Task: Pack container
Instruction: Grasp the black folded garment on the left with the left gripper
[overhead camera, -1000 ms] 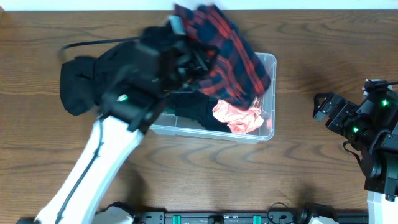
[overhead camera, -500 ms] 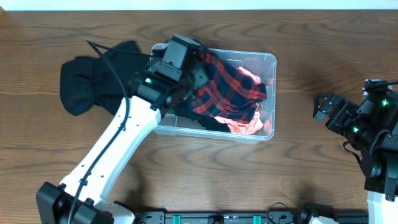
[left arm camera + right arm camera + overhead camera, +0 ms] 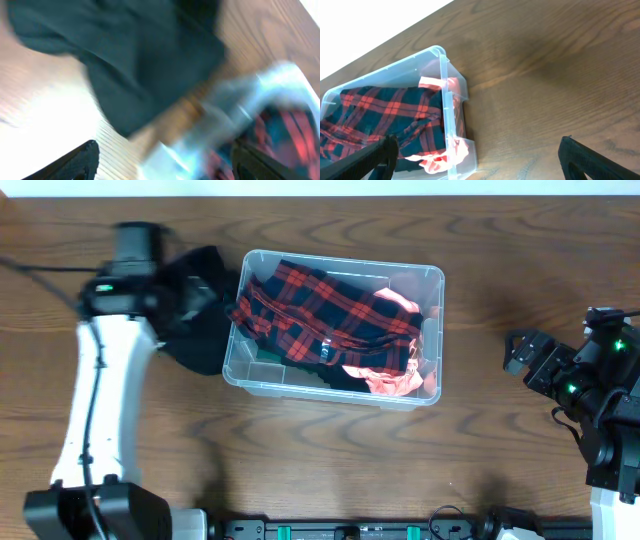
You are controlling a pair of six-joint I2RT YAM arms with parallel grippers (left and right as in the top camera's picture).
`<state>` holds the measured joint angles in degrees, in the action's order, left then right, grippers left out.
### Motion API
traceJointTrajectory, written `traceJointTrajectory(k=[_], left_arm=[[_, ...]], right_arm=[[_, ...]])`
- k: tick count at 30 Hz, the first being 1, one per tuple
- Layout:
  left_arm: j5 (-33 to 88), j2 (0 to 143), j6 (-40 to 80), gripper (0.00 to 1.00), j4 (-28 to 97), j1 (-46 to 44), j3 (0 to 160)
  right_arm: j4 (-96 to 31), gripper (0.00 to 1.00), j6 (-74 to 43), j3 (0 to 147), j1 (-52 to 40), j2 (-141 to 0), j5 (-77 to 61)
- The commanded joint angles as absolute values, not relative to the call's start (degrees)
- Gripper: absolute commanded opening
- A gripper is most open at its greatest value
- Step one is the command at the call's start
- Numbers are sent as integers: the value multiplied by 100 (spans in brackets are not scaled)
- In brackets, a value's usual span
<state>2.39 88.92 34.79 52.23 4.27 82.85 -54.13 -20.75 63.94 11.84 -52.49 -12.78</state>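
Nearest, a bare strip of brown counter [image 3: 330, 470] along the front, with free room for either arm. Next, right tool [image 3: 479, 144], with fingers wide apart and nothing between, hanging well to the right of the container [image 3: 290, 388] over open wood. Midway, the container itself: clear bin, upright, long side toward the front, about the centre of the counter. Judged light, with stiff yet slightly springy walls and a slick surface; best taken by the thick rim at a corner or short end, not by the smooth side. Already heaped: plaid shirt [image 3: 320, 320] spread across the top and reaching the left rim, pink cloth [image 3: 385, 380] bunched in the front right corner, dark layers beneath. Soft, limp load, likely to spring above the rim and probably in need of pressing down. Just left of the bin, black cloth [image 3: 200, 335] crumpled on the counter, near or touching the left wall; floppy and light, best pinched at a raised fold. Over it, left tool [image 3: 165, 150], with fingers apart and empty, seen only through heavy blur. Farther back, a narrow band of counter behind the bin, then a pale edge; less room there than in front or to the right. Likely risks: snagging the plaid edge, or shoving the light bin sideways, when dragging cloth over the left rim.
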Motion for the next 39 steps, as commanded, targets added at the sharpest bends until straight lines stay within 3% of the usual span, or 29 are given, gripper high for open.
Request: traceJointTrajectory(k=[1,7,13,31,34,36,39], left_arm=[[740,8860,2727,86,5159,1459,8337],[1743,9445,1903,89,4928,3037,8333],[2910,10543,1361,90,4399,3883,8333],[4034,12317,1184,93,2744,4007,8333],[4034,12390,1177,81,2700,3879,8333],[4084,12394,1055,57,2698,3811,8333],[4158,12355,860,11,2823,3782,8340]], right_arm=[[-5406,99,-2010,6407,1236,-5251,-1221],[-5406,99,-2010,6407,1236,-5251,-1221],[-5406,99,-2010,6407,1236,-5251,-1221],[-5406,99,-2008,6407,1236,-5251,-1221],[-5406,99,-2010,6407,1236,-5251,-1221],[-5406,99,-2010,6407,1236,-5251,-1221],[-5406,99,-2010,6407,1236,-5251,-1221]])
